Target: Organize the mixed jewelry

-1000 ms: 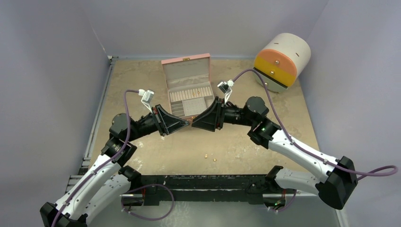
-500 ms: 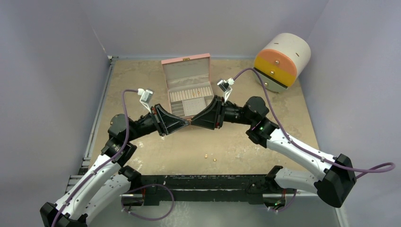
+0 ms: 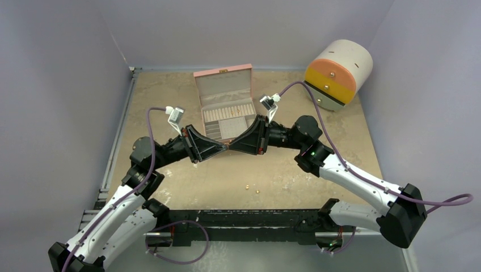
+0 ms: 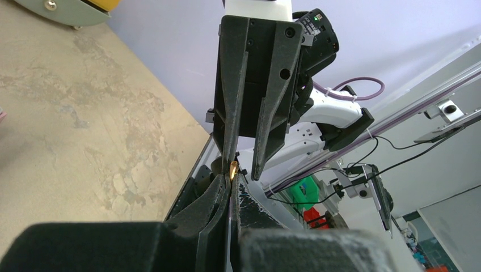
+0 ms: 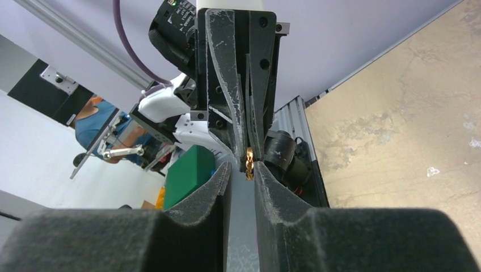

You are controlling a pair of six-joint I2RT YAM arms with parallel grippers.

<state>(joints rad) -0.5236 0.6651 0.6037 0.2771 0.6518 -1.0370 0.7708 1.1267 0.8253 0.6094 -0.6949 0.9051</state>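
My two grippers meet tip to tip above the table, just in front of the open pink box. The left gripper is shut on a tiny gold ring, which sticks out past its tips. In the right wrist view the same gold ring sits between the tips of my right gripper. Those jaws stand a little apart: the ring is close to one pad and a gap shows at the other. Two more small gold pieces lie on the table near the front edge.
A white cylinder with an orange and yellow face lies at the back right of the table. The pink box's compartments are right behind the two grippers. Both arms arch in from the near edge.
The right gripper's jaws have narrowed around the ring held by the left gripper. The right arm shifted slightly left; the left arm stayed still.
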